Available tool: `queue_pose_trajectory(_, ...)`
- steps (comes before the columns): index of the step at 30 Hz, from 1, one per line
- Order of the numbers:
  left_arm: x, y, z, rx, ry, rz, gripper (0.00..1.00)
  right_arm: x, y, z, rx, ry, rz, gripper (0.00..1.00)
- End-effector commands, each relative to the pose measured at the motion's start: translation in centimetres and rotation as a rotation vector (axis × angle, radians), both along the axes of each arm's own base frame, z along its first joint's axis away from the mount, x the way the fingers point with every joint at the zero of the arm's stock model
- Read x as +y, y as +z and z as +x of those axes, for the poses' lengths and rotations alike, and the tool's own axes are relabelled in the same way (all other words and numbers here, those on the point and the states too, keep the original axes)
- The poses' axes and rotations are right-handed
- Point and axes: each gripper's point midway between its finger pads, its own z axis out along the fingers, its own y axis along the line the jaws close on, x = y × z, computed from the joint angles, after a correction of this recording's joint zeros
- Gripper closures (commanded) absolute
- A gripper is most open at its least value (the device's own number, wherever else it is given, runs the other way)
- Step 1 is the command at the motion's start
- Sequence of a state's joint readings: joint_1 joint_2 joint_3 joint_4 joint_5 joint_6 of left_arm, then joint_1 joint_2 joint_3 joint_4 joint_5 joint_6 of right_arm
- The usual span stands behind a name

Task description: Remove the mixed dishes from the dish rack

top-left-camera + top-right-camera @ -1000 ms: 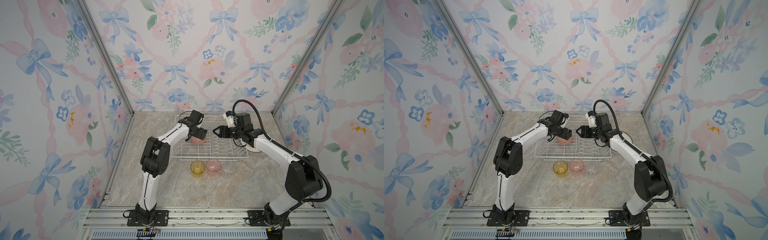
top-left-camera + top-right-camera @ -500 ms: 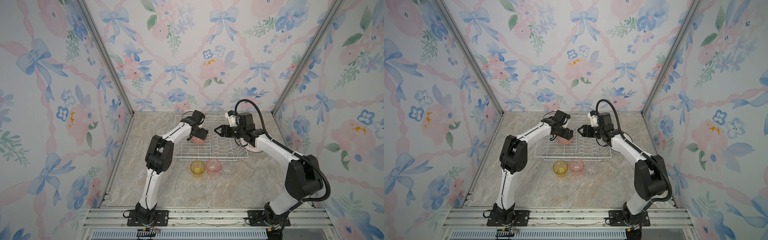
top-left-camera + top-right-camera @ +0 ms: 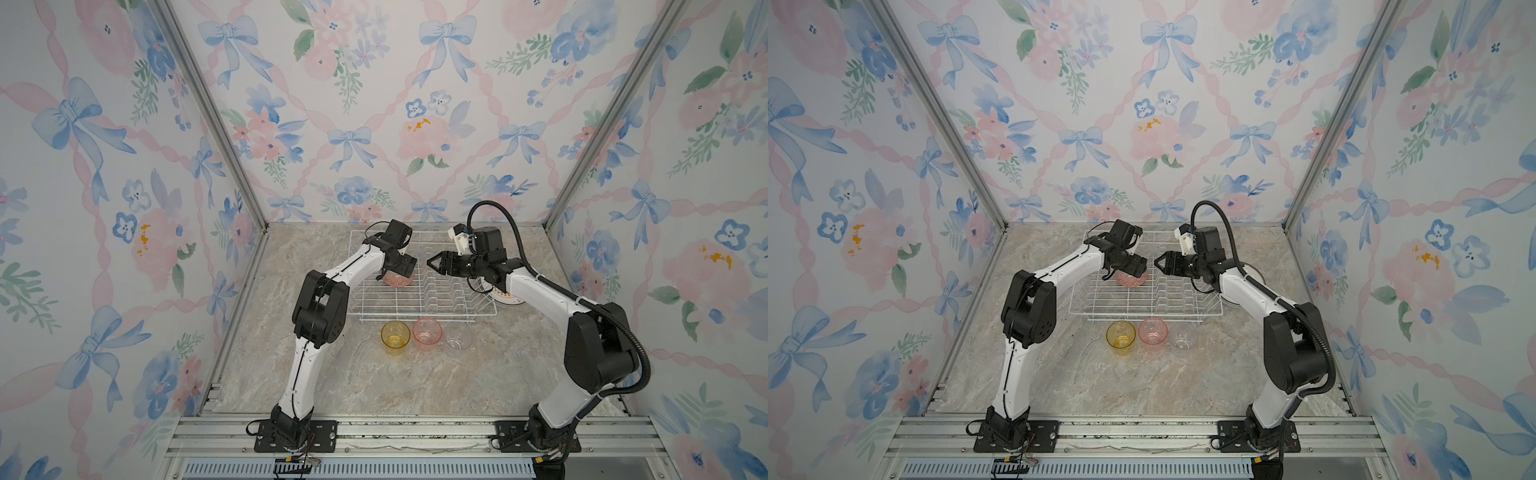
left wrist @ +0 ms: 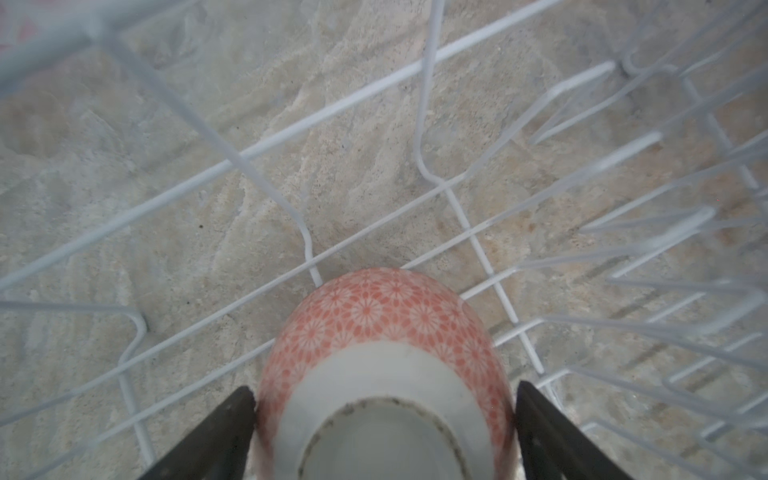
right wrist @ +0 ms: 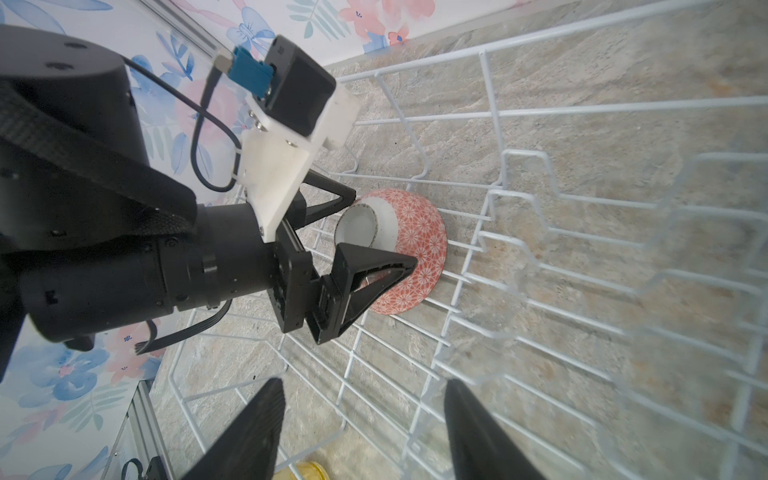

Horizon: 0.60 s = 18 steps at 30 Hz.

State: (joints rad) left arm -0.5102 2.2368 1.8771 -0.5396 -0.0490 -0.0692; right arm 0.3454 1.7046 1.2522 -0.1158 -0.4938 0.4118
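As both top views show, we count three: yellow plastic tumbler (image 3: 395, 336), pink tumbler (image 3: 427, 331), clear tumbler (image 3: 459, 337), before one white wire dish rack (image 3: 449, 291). Left wrist: left gripper (image 4: 385, 388) widely straddles one upturned pink-red patterned bowl (image 4: 386, 316) inside; whether it grips, we cannot tell. Right wrist: right gripper (image 5: 365, 381) gapes empty.

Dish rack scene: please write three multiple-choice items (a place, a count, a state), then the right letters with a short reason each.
1. The tumblers stand: A on the table in front of the dish rack; B inside it; C on a shelf.
2. Tumblers counted: A two; B three; C five.
3. The bowl lies: A upright; B on its side; C upside down.
Answers: A, they stand on bare marble; B, one yellow, one pink, one clear; C, its foot ring faces up.
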Motion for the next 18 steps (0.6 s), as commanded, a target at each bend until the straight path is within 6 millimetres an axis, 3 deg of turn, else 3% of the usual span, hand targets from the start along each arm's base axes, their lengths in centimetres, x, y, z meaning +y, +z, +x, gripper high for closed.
queue_pose_trajectory(1, 2.0, -5.5, -3.6, 0.179, -0.019, 0.117, 0.21, -0.1, -0.4, 0.1, 0.014, -0.001, 0.016, 0.36)
queue_pose_trajectory(4, 1.9, -5.2, -3.7, 0.176, -0.024, 0.114, 0.2, -0.1, -0.5, 0.1, 0.017, -0.002, 0.017, 0.36)
queue_pose_trajectory(6, 2.0, -4.9, -3.8, 0.166, -0.022, 0.127, 0.02, -0.1, -0.5, 0.0, 0.022, -0.003, 0.018, 0.36)
queue_pose_trajectory(7, 2.1, -4.8, -3.9, 0.166, -0.027, 0.128, 0.02, -0.1, -0.5, 0.0, 0.021, -0.002, 0.019, 0.36)
queue_pose_trajectory(11, 2.5, -4.2, -3.7, 0.149, -0.009, 0.139, 0.02, -0.1, -0.4, 0.0, 0.018, -0.003, 0.024, 0.36)
queue_pose_trajectory(18, 2.4, -1.7, -3.0, 0.096, 0.01, 0.116, 0.18, -0.1, -0.4, -0.3, 0.021, 0.0, 0.022, 0.36)
